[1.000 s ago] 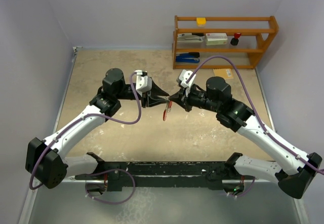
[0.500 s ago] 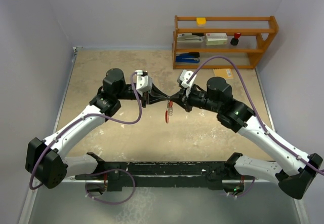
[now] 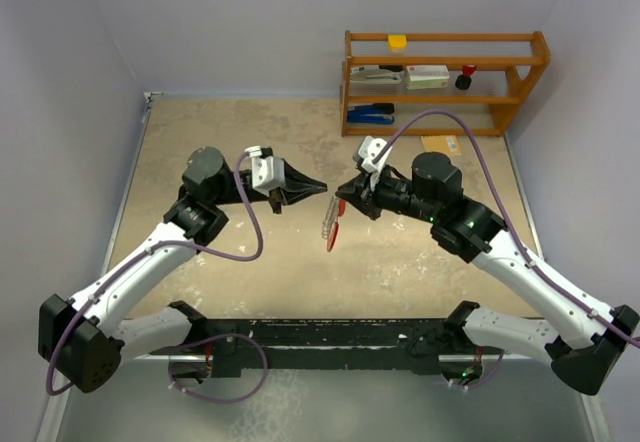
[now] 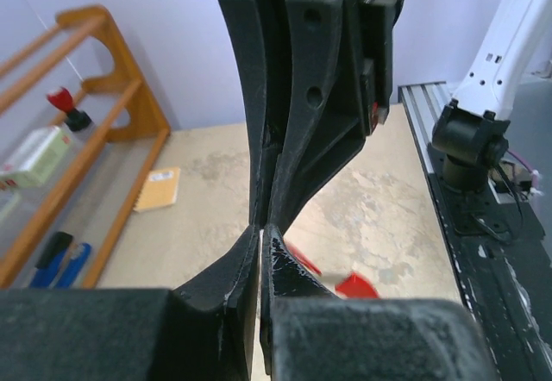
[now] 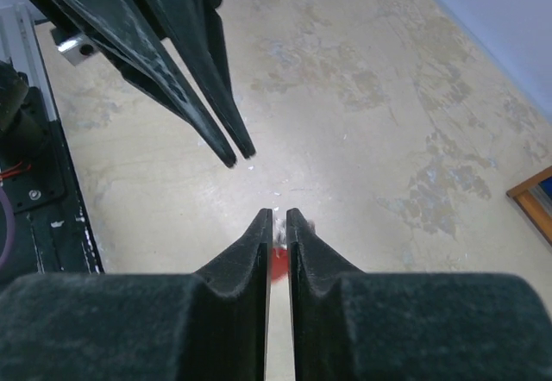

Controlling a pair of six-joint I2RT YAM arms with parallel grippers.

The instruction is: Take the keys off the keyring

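Observation:
My right gripper (image 3: 340, 196) is shut on the red top of the keyring (image 3: 328, 224). A silvery chain and a red piece (image 3: 332, 239) dangle from it above the table. In the right wrist view the red part (image 5: 278, 260) sits between my fingers (image 5: 250, 252). I cannot tell a separate key from the fob. My left gripper (image 3: 322, 184) is shut, a short gap to the left of the right gripper, with nothing visible in it. In the left wrist view its tips (image 4: 260, 236) face the right gripper's fingers (image 4: 293, 140), with blurred red parts (image 4: 355, 285) below.
A wooden shelf (image 3: 445, 82) stands at the back right, holding a blue stapler (image 3: 372, 113), boxes, a yellow block (image 3: 398, 42) and a red-topped knob (image 3: 466, 74). A tan notepad (image 3: 440, 144) lies in front of it. A black rail (image 3: 330, 347) runs along the near edge.
My left gripper has shut and pulled back slightly to the left. The keyring now hangs from the right gripper alone and has swung slightly.

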